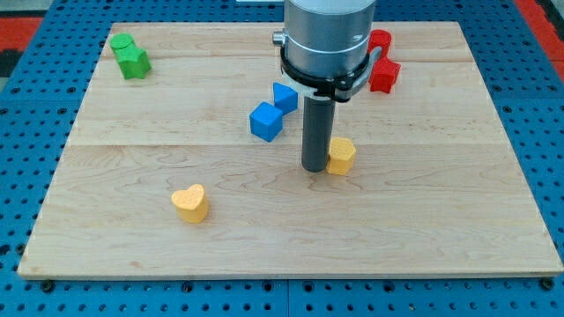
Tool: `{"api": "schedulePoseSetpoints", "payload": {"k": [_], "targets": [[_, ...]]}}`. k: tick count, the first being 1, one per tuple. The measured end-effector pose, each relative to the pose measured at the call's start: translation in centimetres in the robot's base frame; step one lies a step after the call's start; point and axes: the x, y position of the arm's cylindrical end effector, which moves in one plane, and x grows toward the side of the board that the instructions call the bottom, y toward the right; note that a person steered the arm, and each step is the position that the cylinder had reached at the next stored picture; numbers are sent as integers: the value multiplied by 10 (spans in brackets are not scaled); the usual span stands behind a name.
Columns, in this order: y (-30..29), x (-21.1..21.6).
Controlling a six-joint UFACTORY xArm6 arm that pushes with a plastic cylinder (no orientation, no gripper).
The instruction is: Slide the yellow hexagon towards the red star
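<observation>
Clawless, my tip (315, 168) — a bare rod end — touches the yellow hexagon's (342, 155) left side at frame centre; red star (384, 75) sits upper right.

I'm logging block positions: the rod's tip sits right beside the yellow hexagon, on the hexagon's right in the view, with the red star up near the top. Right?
Not quite. The camera view shows my tip on the view's left of the yellow hexagon, not its right. The rest holds: the tip is right beside it, and the red star is near the view's top.

Single high front view, angled down over whole wooden board (132, 220).
</observation>
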Motion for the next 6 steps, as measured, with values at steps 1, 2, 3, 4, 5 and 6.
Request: {"api": "schedulePoseSetpoints", "payload": {"k": [1, 2, 3, 4, 5, 6], "targets": [[20, 20], [26, -21], [24, -37], [41, -60], [50, -75], [43, -65]]}}
